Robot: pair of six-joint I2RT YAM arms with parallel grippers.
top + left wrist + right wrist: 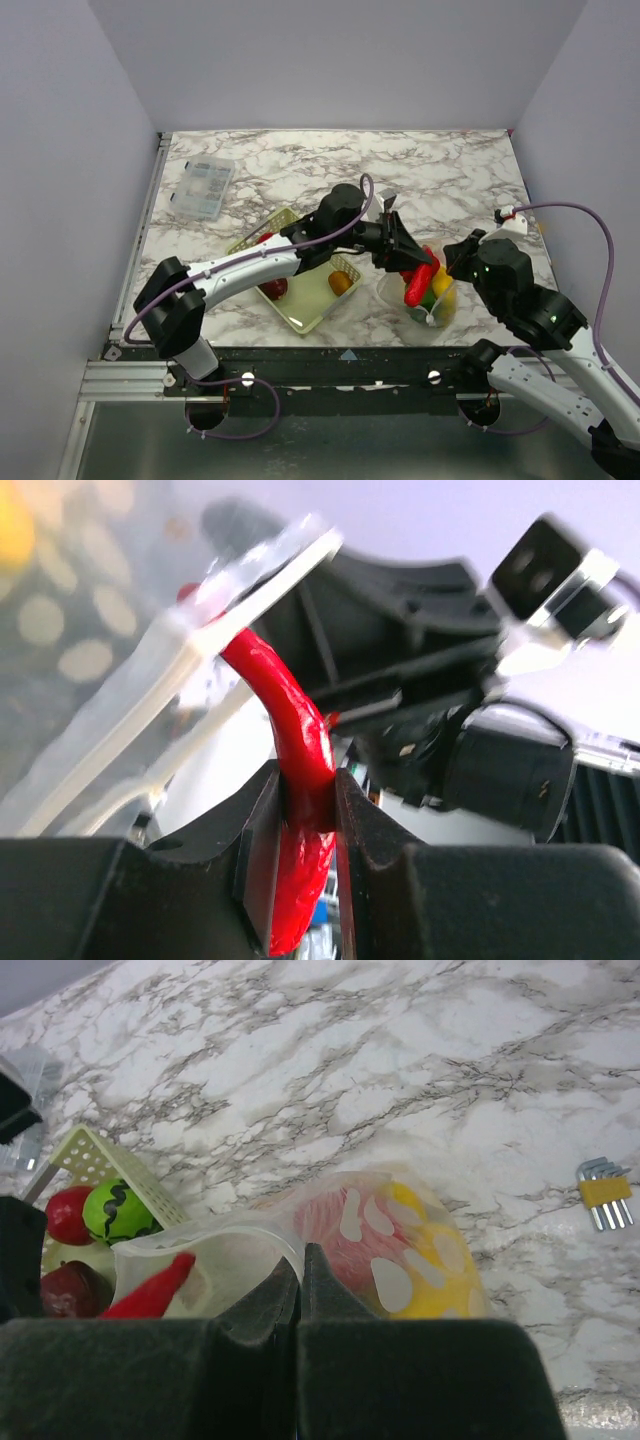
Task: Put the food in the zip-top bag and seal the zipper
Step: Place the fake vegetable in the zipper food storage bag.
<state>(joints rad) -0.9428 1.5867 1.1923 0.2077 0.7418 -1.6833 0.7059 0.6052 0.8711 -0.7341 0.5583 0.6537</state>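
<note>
My left gripper (308, 810) is shut on a red chili (295, 720) and holds it over the mouth of the zip-top bag (432, 300). In the top view the left gripper (403, 252) is just left of the bag and the chili (420, 283) points down into it. My right gripper (301, 1263) is shut on the bag's rim with the zipper strip (225, 1235), holding the mouth open. Red and yellow food shows through the bag (410, 1260). The chili's tip (152, 1290) is inside the mouth.
The pale yellow mesh basket (312, 310) lies left of the bag with a dark red fruit (273, 288) and an orange fruit (340, 283) in it; a green fruit (120, 1210) shows too. A clear compartment box (205, 187) is at the back left. Hex keys (605, 1195) lie on the right.
</note>
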